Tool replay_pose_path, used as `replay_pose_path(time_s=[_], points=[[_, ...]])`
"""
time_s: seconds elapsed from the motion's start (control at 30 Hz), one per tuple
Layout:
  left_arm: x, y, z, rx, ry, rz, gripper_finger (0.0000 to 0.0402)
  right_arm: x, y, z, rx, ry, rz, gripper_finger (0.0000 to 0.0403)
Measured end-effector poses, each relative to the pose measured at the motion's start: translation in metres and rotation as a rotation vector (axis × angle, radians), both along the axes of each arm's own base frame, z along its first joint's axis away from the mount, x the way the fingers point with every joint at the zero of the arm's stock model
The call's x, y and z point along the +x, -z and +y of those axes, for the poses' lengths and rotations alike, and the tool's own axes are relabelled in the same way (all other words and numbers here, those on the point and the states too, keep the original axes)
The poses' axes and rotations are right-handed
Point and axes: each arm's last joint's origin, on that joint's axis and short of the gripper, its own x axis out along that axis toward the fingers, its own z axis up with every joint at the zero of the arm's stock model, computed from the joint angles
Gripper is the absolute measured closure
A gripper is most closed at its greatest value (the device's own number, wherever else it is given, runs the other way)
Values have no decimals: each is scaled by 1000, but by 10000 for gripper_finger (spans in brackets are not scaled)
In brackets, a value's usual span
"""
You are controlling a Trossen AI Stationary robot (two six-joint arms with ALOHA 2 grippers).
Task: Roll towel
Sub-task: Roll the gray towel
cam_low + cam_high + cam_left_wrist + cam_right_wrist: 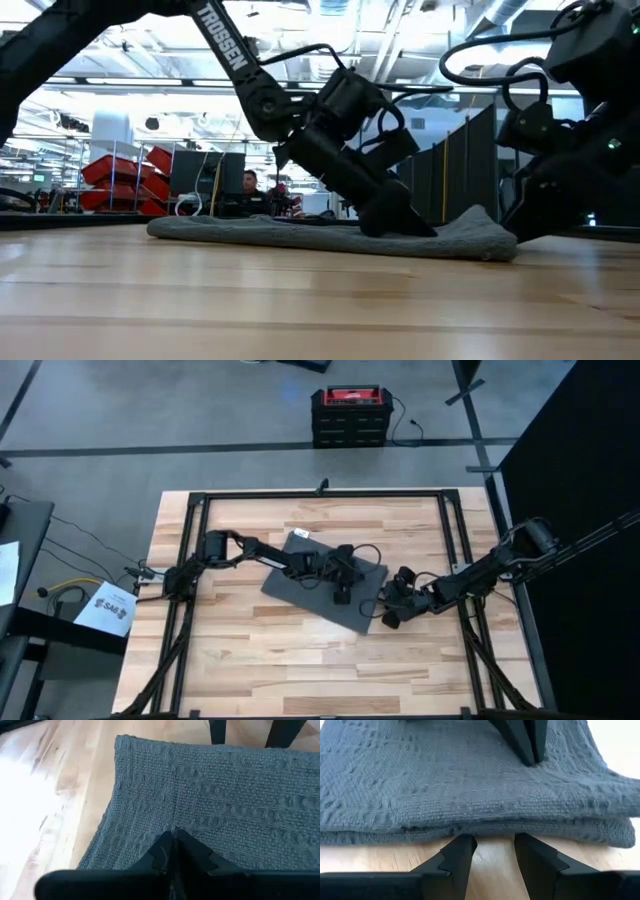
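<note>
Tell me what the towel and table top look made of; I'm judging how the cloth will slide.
The towel looks like soft woven cloth, probably cotton: matte dark grey with a raised, waffle-like weave. The table top looks like wood, butcher-block style: pale glued strips with visible grain and a smooth, slightly glossy finish that catches light.

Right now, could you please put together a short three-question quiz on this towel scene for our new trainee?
1. True or false: the towel is already rolled into a tight cylinder.
2. Which gripper presses its tips down on top of the towel?
A. left gripper
B. right gripper
C. neither
3. Fill in: the right gripper's fingers are ____ and sit on the table just short of the towel's folded edge.

Key:
1. False; it lies flat, folded.
2. A; its fingers are closed, tips on the cloth.
3. Open.
</note>
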Motion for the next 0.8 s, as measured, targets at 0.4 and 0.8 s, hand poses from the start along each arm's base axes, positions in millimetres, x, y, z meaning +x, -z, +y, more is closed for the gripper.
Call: replay_pose_path(time_s=[0.4, 0.8], points=[[-2, 3, 1, -14, 30, 29, 386, 9, -17, -21, -93, -30, -51, 262], [-3, 4, 2, -15, 33, 30, 386, 27, -32, -30, -174, -115, -81, 262]])
